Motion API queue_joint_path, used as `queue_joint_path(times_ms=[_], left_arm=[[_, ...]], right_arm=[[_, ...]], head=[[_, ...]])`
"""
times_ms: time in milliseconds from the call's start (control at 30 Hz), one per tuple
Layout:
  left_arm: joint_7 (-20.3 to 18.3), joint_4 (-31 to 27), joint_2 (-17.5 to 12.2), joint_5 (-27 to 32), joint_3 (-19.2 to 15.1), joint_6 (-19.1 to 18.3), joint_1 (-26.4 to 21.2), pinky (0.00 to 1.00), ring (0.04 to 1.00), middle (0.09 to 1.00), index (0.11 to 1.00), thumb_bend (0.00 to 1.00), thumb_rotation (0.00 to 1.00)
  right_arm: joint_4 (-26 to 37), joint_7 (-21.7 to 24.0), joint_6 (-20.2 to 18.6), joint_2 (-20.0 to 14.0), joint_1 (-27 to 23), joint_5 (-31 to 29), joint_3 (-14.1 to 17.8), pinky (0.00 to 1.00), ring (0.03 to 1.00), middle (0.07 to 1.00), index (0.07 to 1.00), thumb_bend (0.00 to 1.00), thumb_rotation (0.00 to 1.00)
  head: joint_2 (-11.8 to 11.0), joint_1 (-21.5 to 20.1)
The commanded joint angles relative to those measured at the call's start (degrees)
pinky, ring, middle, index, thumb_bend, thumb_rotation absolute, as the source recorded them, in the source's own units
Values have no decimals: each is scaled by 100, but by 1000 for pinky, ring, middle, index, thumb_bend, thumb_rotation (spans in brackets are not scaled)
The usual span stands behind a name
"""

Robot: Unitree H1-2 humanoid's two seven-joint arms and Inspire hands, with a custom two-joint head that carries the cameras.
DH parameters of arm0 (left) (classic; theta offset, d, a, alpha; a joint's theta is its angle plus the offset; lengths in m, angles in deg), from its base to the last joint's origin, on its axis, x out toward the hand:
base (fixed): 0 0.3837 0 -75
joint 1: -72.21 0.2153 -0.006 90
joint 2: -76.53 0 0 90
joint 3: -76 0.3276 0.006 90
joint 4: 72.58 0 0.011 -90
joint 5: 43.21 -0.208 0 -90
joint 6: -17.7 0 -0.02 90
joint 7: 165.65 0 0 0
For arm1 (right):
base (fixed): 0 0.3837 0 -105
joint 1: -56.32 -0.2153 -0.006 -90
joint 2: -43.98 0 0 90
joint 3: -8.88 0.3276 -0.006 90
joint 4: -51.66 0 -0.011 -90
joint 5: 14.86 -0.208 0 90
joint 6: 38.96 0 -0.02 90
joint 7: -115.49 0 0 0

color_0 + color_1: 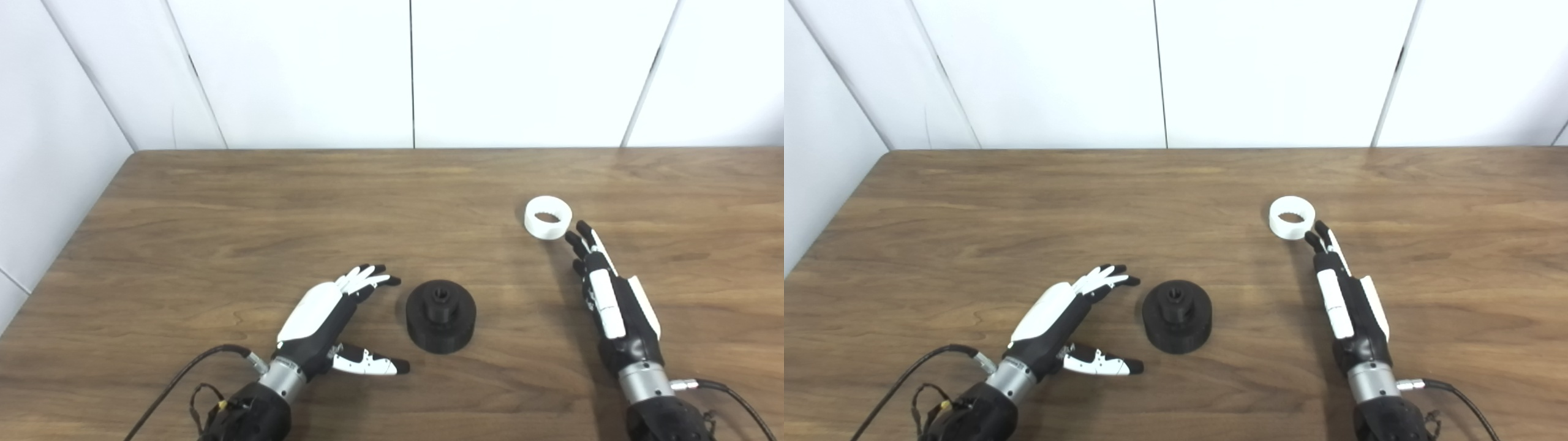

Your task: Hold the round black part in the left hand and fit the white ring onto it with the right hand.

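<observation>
Left hand (pixel 324 318): spread wide, empty, black part (pixel 441 315) just beside its fingertips. Right hand (pixel 612 300): open, fingertips (pixel 582 233) at white ring (pixel 548 217); risk: nudging it away.

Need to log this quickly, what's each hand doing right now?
Left hand: open, holding nothing, beside the round black part.
Right hand: open, fingertips by the white ring.

Forearms (pixel 251 416) (both) beyond bottom edge

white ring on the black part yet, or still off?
Off. The white ring lies flat on the table, apart from the round black part, by the right hand's fingertips.
</observation>
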Motion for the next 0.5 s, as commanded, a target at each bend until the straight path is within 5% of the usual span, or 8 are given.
queue_joint_path(times_ms=[0, 467], left_arm=[[1, 1, -81, -60, -50, -26, -134, 965, 1000, 966, 838, 1000, 326], [57, 450, 16, -43, 62, 54, -464, 943, 1000, 953, 816, 1000, 335]], right_arm=[[65, 7, 25, -16, 124, -3, -35, 1000, 1000, 945, 981, 647, 1000], [117, -44, 9, 28, 200, 56, -42, 1000, 1000, 935, 982, 639, 1000]], head=[[8, -5], [45, -35]])
